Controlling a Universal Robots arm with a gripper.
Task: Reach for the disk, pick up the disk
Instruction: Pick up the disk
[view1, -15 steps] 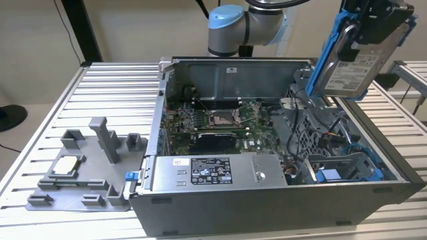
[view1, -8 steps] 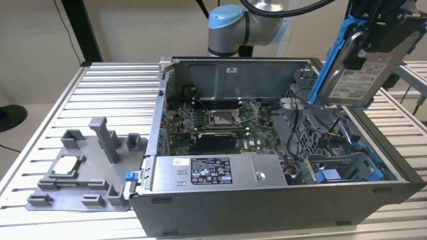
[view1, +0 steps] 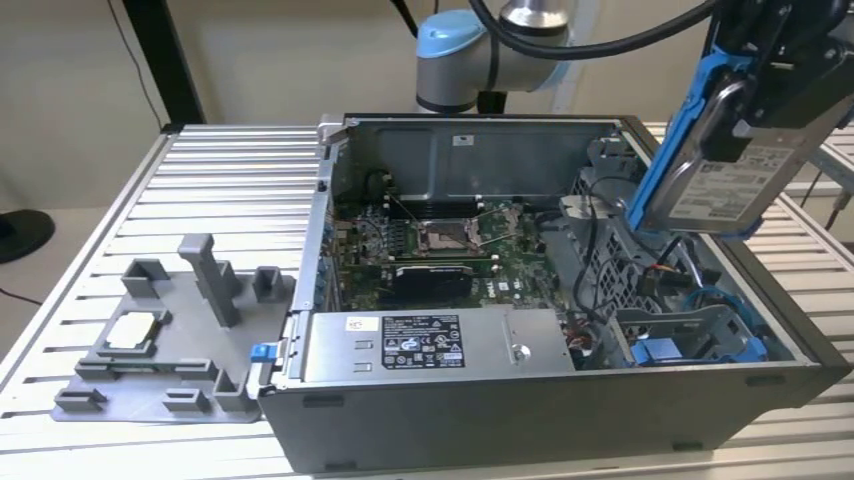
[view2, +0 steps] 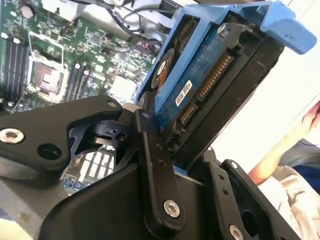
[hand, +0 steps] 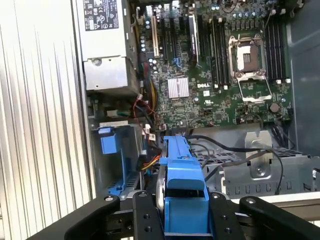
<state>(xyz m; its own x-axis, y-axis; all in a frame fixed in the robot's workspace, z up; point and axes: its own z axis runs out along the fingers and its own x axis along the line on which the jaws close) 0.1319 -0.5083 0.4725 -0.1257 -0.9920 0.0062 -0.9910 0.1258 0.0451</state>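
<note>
**A:** Gripper (hand: 185, 215) is clamped on the disk (view1: 721, 150), fingers (view2: 157, 185) pinching its blue bracket (hand: 182, 170) from both sides. It hangs tilted in the air above the open computer case (view1: 561, 410), at the exterior view's right.

**B:** So the pick-up looks done. Below it sits the vacant blue drive bay (view1: 694, 345), then the motherboard (hand: 220, 75) further in.

**A:** Right. I'd judge any further move calls for a firm grip and clearance from the loose cables (hand: 230, 150).
</note>
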